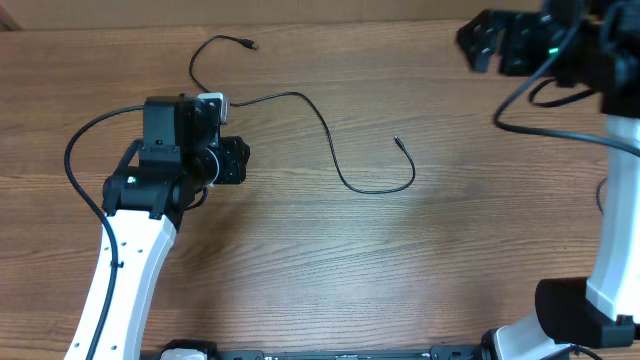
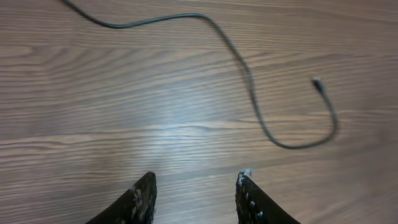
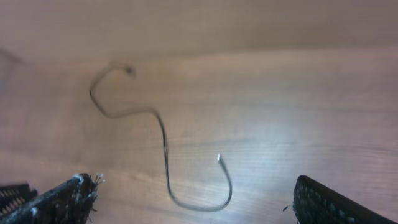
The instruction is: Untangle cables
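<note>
One of the cables [image 1: 330, 150] lies spread out on the wooden table, a thin black cord. It runs from a small plug [image 1: 250, 44] at the back, loops left, then snakes right and ends in a hook with a silvery tip [image 1: 397, 140]. My left gripper [image 1: 240, 160] is just left of and below the cord's middle stretch. In the left wrist view it [image 2: 196, 177] is open with only bare wood between the fingers, and the cable [image 2: 249, 81] lies ahead. My right gripper [image 1: 478, 42] hovers high at the back right, wide open [image 3: 196, 183], with the cable [image 3: 165, 143] far below it.
The table [image 1: 480, 230] is plain brown wood. Thick black cables [image 1: 75, 160] hang off the left arm, and another loops beside the right arm [image 1: 530, 100]. The right arm's white base [image 1: 600, 290] stands at the front right.
</note>
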Robot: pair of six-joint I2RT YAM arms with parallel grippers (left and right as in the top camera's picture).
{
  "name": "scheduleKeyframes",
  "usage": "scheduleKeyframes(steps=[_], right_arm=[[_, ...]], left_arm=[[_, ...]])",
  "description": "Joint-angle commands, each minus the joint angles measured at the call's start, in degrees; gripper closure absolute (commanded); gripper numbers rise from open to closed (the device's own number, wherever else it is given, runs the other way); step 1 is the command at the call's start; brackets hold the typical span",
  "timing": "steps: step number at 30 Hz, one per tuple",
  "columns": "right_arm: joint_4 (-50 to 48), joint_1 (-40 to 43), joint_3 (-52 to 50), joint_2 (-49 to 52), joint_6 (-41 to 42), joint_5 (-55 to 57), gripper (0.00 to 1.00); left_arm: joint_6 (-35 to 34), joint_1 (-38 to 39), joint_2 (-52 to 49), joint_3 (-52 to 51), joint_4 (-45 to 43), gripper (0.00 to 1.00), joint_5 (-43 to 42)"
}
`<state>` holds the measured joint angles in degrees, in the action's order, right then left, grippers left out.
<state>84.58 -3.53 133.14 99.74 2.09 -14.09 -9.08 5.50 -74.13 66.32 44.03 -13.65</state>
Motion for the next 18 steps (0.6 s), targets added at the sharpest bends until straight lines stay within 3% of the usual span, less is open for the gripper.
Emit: scheduleKeyframes(steps=[1,6,9,13,18], right_arm=[[-2.1,-2.7,-9.1,0.2,-0.7,1.0,0.00],[-14.9,-7.8,-27.5,0.3,-0.6,0.9,0.00],[-22.3,-10.2,-35.2,0.4,-0.6,0.5,0.15],[-29.6,-12.2,-43.0,2.4,-0.6,-0.6,0.09],[-32.3,-13.2,-45.5,7.3,-0.7,-2.7,0.09]], left_arm=[[-0.8,-0.6,2.5,-0.3,-0.8,0.58,-6.8],[-0.8,-0.6,4.6,-0.3,-0.2,0.57,-7.1],[-0.8,-0.6,5.5,-0.3,0.3,0.57,-8.6],[-0.8,-0.6,6.5,-0.3,0.3,0.55,-11.3],[-0.8,-0.6,6.8,-0.3,0.3,0.54,-13.6]])
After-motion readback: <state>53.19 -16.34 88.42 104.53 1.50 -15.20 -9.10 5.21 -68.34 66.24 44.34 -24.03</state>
